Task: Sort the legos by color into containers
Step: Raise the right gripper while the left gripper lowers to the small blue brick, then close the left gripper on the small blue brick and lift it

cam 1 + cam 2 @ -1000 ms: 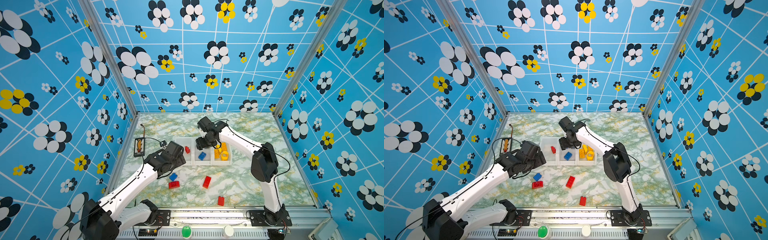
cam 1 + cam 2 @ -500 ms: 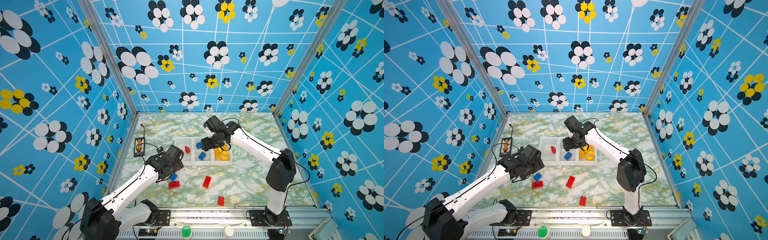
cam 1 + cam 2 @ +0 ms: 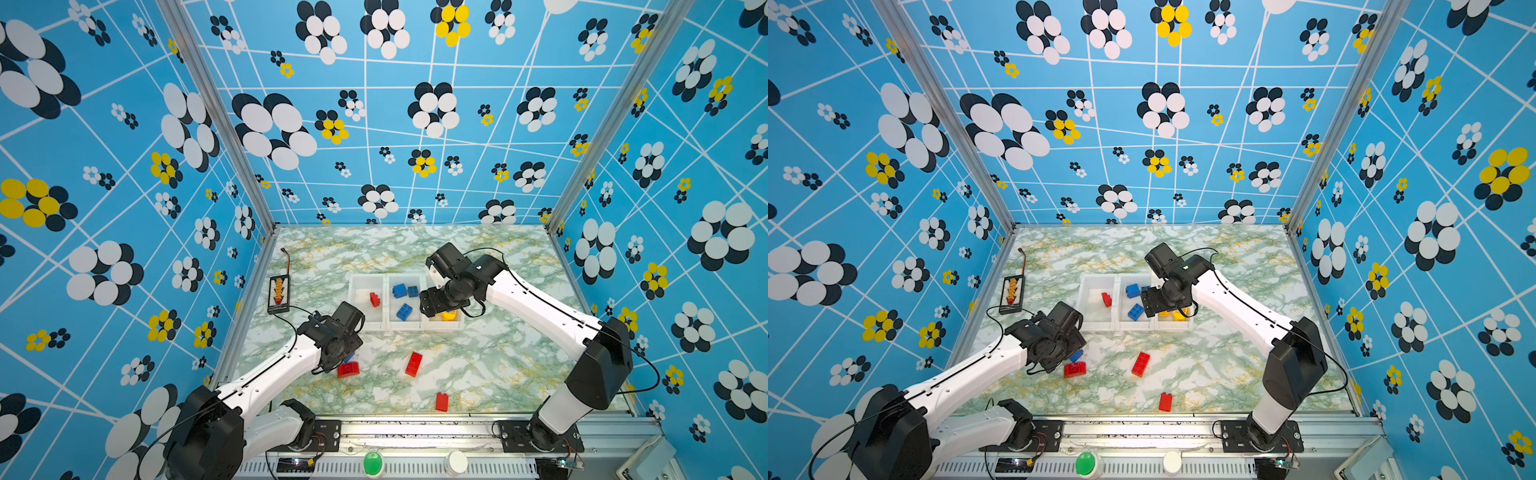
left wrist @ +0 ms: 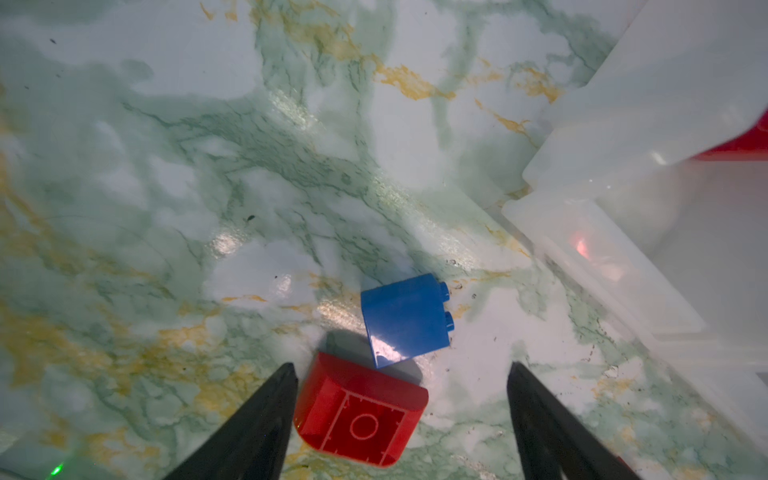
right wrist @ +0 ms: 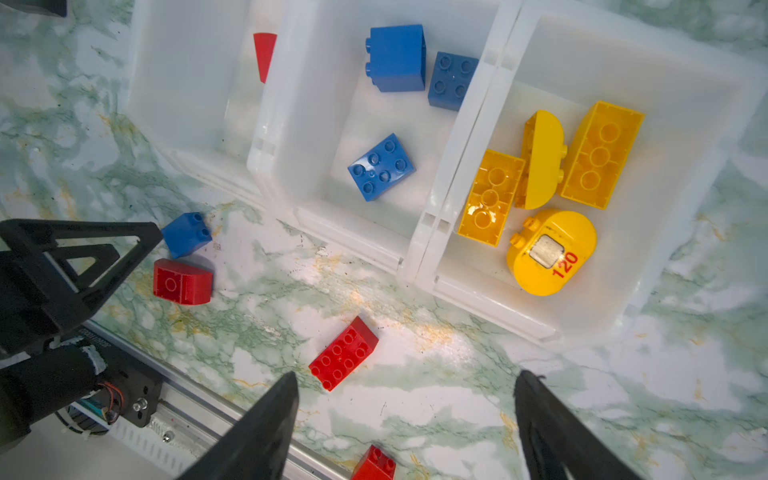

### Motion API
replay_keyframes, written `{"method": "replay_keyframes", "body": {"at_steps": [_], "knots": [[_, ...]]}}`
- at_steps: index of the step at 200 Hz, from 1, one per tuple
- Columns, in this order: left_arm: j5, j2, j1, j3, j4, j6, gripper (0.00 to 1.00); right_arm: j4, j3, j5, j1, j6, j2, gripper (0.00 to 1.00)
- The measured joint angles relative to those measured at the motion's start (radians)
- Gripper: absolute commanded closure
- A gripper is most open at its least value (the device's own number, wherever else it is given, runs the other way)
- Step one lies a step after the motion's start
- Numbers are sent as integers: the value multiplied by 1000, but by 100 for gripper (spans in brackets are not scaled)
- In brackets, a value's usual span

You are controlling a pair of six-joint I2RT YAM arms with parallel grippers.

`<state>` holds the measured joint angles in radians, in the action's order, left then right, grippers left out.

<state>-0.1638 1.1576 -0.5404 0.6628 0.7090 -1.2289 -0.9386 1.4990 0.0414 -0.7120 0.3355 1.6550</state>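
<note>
The containers (image 3: 360, 286) stand in a row mid-table. The left bin (image 5: 178, 83) holds a red lego (image 3: 375, 299), the middle bin (image 5: 316, 62) three blue legos (image 5: 381, 165), the right bin (image 5: 665, 75) several yellow legos (image 5: 598, 154). On the table lie a rounded red lego (image 4: 360, 419), a blue lego (image 4: 405, 322) touching it, a long red lego (image 3: 413, 364) and a small red lego (image 3: 441, 402). My left gripper (image 4: 402, 374) is open low over the rounded red lego, which lies by one finger. My right gripper (image 5: 407, 376) is open and empty, hovering above the yellow bin's front.
A black-framed board (image 3: 279, 294) with orange parts and a wire lies by the left wall. A metal rail (image 3: 415, 428) runs along the table's front edge, with a green button (image 3: 372, 462) below it. Patterned walls close in three sides.
My right gripper opened wider and swung right from the middle bin, where more blue legos now lie. My left gripper moved slightly back and down over the red and blue legos.
</note>
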Motion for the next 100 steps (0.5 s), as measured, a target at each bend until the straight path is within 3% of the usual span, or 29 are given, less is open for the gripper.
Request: {"method": "replay_keyframes", "body": {"at_steps": [100], "knots": [[19, 109, 3, -27, -126, -20, 31, -10, -24, -7, 24, 5, -38, 17]]}}
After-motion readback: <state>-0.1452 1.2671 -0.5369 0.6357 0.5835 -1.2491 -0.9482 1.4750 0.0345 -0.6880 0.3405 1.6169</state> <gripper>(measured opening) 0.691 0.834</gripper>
